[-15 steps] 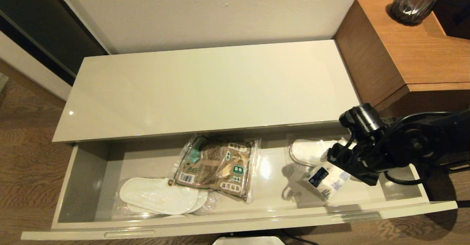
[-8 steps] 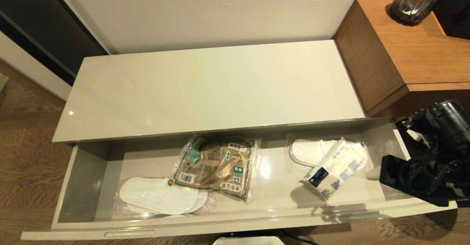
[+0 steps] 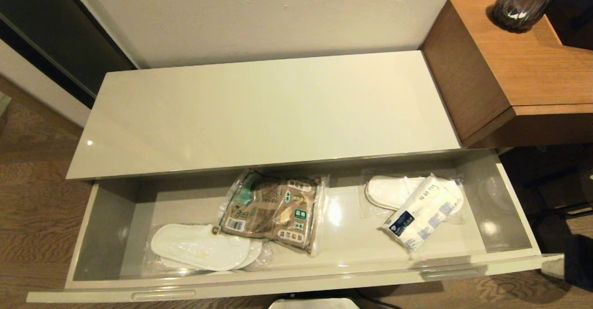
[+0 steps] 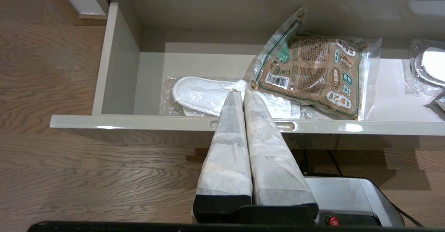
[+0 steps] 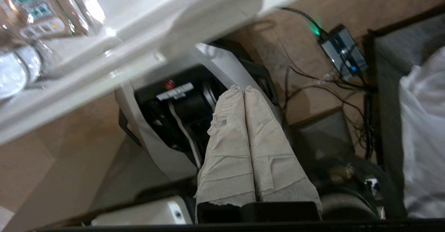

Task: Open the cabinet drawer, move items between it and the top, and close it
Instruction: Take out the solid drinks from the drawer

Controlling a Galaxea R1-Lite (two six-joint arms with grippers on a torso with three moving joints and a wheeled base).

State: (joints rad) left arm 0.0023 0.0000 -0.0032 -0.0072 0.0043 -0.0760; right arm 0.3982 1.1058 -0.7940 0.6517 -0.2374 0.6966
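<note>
The cabinet drawer (image 3: 278,285) stands pulled out under the top (image 3: 268,110), which is bare. In the drawer lie the clear bag of brown snacks (image 3: 273,209) in the middle and the white tissue pack (image 3: 421,214) at the right, resting partly on wrapped slippers (image 3: 389,191). My left gripper (image 4: 241,92) is shut and empty, held in front of the drawer's front panel (image 4: 139,122), near the snack bag (image 4: 313,75). My right gripper (image 5: 241,88) is shut and empty, beside the drawer's right end, pointing at the robot's base.
A second pair of wrapped white slippers (image 3: 199,246) lies in the drawer's left half. A taller brown wooden desk (image 3: 519,68) with a dark vase (image 3: 523,3) stands at the right. Cables and a small box (image 5: 342,53) lie on the floor.
My right gripper has let go of the tissue pack, which now lies in the drawer. The right arm has drawn back to the right and up, almost out of the head view.
</note>
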